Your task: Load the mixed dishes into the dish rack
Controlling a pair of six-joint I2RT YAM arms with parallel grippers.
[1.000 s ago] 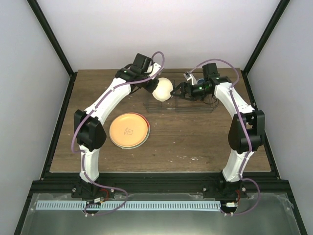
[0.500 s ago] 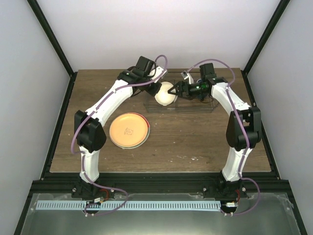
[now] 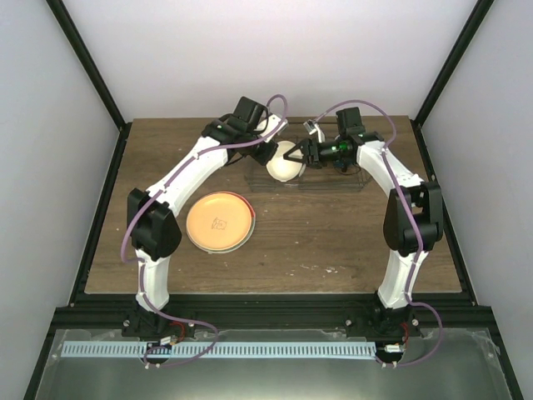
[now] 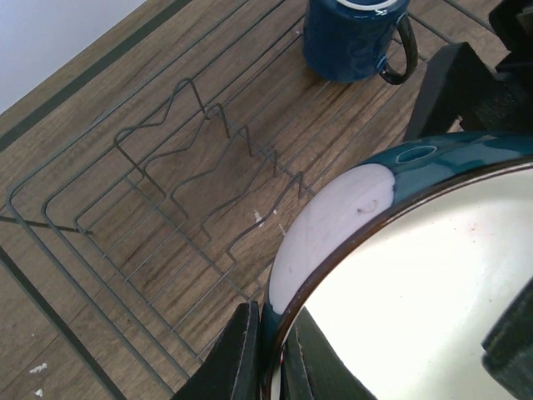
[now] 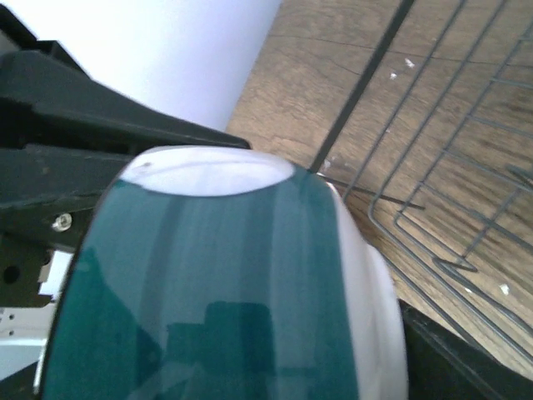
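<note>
One stack of plates, one mug [image 4: 354,37], one bowl [image 4: 416,292]

Light is bright and even from above, shadows faint. On my right wrist feed the bowl [image 5: 216,283] sits too close, blurred, with sheen at 6 o'clock; the wall [image 5: 166,50] at 11 o'clock washes out.

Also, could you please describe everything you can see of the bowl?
The bowl is glossy ceramic by its look: cream inside, dark rim, teal outside with white patches. It hangs tilted over the left end of the dish rack, its rim pinched by the left gripper. The right gripper straddles it; contact there is unclear.
</note>
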